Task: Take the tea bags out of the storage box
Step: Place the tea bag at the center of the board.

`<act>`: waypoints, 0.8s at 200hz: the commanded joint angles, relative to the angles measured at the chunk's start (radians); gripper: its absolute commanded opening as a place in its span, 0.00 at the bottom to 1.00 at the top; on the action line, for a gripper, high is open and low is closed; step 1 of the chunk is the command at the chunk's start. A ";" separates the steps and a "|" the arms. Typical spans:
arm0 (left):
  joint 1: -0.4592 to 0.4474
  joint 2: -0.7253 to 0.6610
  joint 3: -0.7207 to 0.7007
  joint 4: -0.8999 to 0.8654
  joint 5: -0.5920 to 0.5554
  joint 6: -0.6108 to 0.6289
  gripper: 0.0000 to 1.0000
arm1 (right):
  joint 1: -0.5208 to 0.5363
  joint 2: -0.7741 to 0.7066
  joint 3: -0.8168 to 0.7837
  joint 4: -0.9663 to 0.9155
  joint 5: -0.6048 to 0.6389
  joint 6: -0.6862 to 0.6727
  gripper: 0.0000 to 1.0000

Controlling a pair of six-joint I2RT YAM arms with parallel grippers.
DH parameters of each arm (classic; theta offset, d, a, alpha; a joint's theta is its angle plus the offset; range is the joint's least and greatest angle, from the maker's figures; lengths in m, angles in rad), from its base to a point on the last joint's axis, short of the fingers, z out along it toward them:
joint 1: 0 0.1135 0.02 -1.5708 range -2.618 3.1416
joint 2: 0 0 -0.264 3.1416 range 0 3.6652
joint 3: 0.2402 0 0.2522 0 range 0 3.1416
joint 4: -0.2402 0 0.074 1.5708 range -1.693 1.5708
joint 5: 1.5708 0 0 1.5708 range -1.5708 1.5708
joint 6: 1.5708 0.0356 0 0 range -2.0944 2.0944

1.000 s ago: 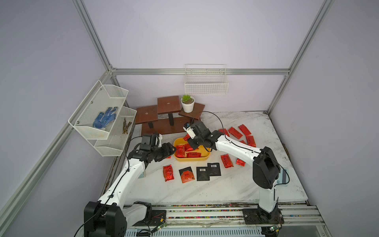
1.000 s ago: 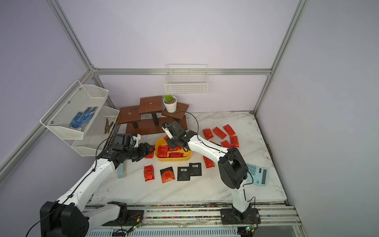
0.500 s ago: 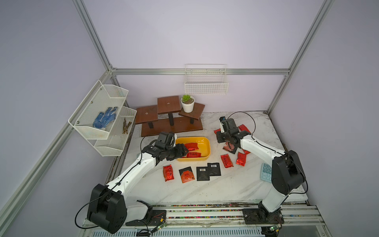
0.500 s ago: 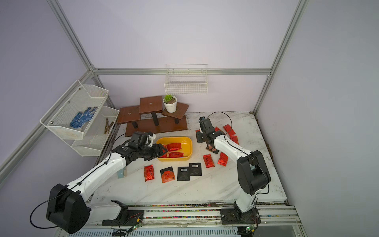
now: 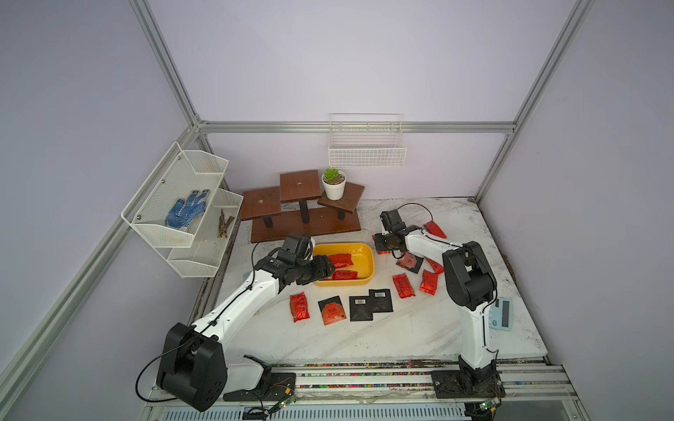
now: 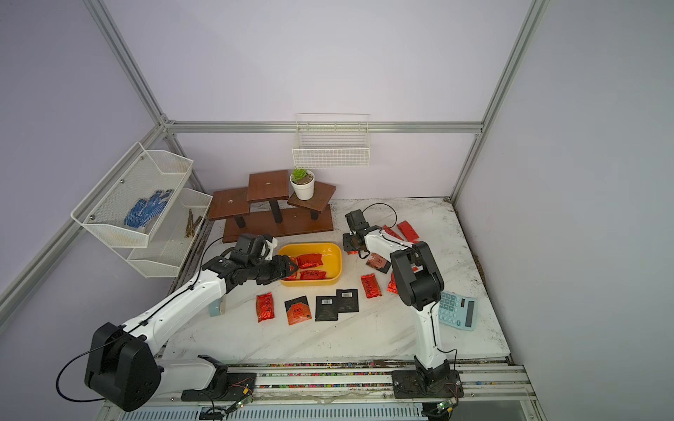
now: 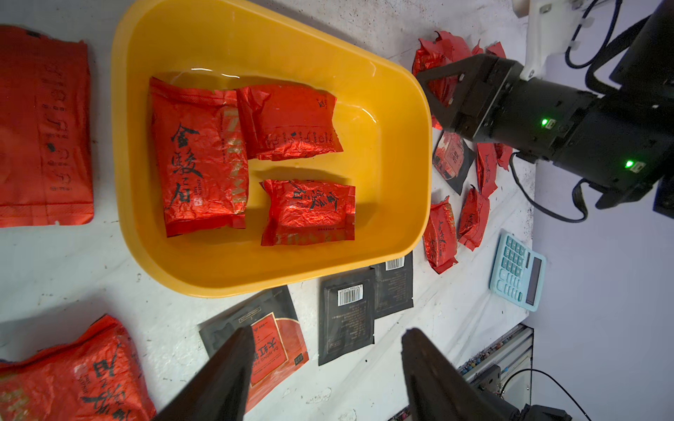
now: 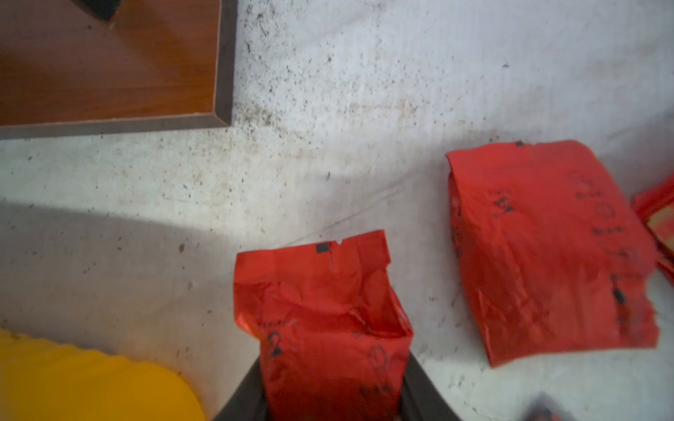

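The yellow storage box (image 5: 369, 255) sat on the white surface (image 5: 364, 339), just on the near side of the wooden stand (image 5: 302, 224). Three tea bags (image 7: 198, 156) lay in it, all red foil. A large one lay alongside two smaller ones, and it touched one of them.

The left gripper (image 7: 327, 331) hung at the box's left end, above the rim. Its jaws stood wide apart with nothing between them.

The right gripper (image 8: 332, 364) was just right of the box's far right corner, low over the surface. It was closed on a red pouch (image 8: 321, 310) that stuck out from between its fingers (image 8: 419, 393). That wrist view was blurred, so I could not tell whether the pouch's free end touched the surface.

More packets lay out on the surface. On the near side of the box was a row: a crinkled foil packet (image 5: 299, 307), an orange-faced sachet (image 5: 332, 310) and two barcode sachets (image 5: 361, 308) that overlapped at their edges. Right of the box, around the right arm, lay several loose red packets (image 5: 403, 285) and a dark sachet (image 5: 410, 262). One flat red packet (image 5: 434, 229) lay farther back. A pale blue calculator (image 6: 457, 310) lay at the near right, apart from the packets.
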 commanded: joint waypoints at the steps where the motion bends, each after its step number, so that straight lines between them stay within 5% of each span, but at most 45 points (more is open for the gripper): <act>1: -0.006 0.010 0.041 0.006 -0.015 0.008 0.67 | -0.013 0.040 0.073 -0.022 0.012 0.027 0.43; 66: -0.007 0.019 0.053 -0.002 -0.018 0.009 0.68 | -0.015 0.013 0.060 -0.017 0.016 0.014 0.63; 160: 0.003 -0.047 0.058 -0.038 -0.047 0.027 0.69 | 0.013 -0.343 -0.144 0.013 -0.114 0.008 0.64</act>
